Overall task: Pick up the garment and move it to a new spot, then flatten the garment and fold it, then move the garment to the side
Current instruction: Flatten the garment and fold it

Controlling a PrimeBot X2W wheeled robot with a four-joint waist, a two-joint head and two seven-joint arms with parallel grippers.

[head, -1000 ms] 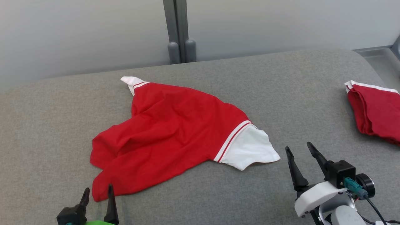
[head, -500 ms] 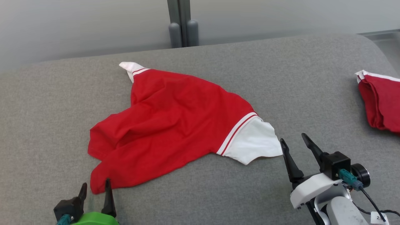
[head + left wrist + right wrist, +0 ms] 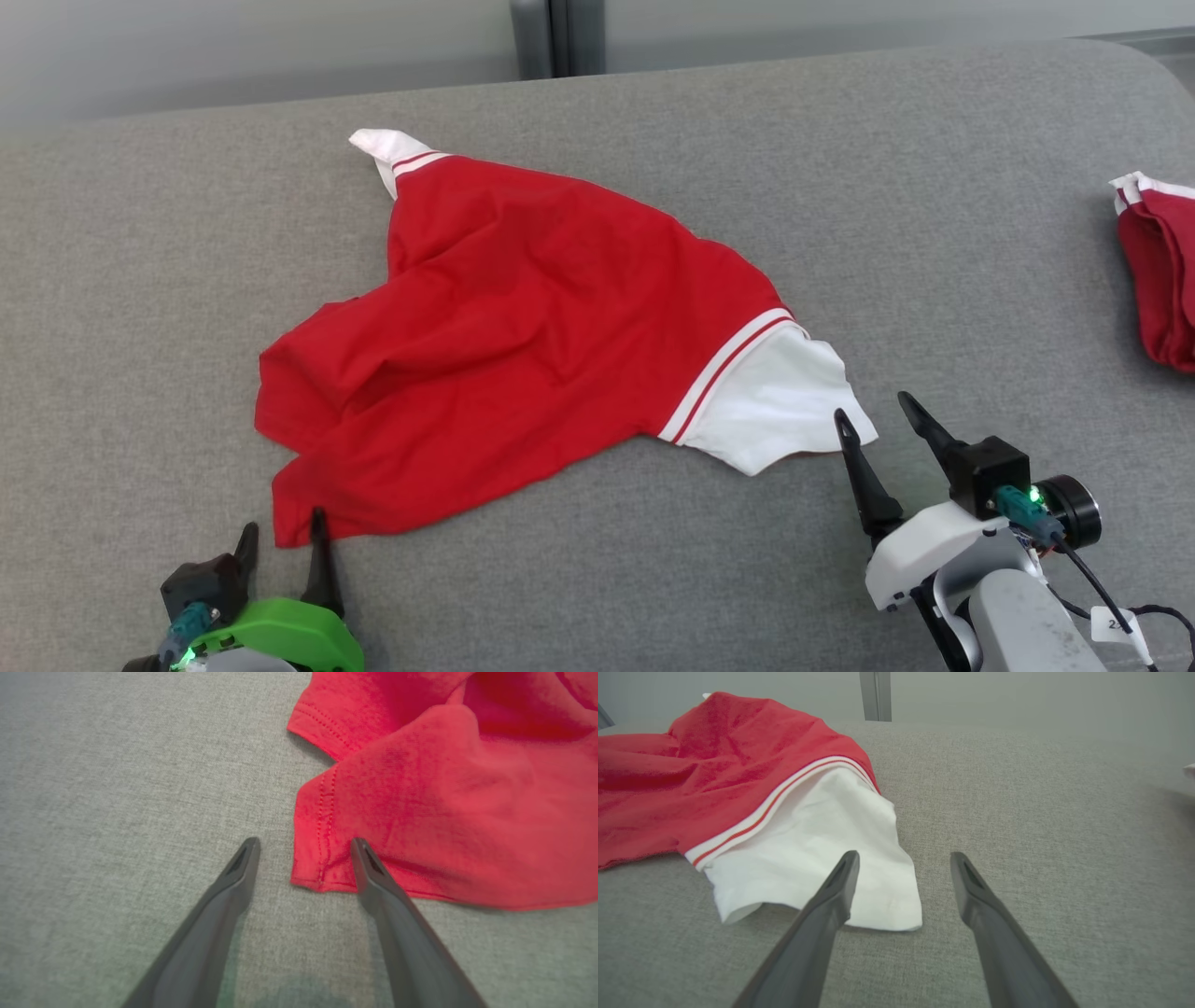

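Readable marks: one. A small white tag (image 3: 1111, 623) hangs on the black cable (image 3: 1088, 574) behind the right gripper (image 3: 872, 405), back past its wrist. It starts with a dark "2"; the rest is too small to read.

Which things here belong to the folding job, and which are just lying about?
Job:
- red-and-white garment, crumpled
- left end effector, open
- right end effector, open

Lying about:
- other red garment, at the right edge
- grey post
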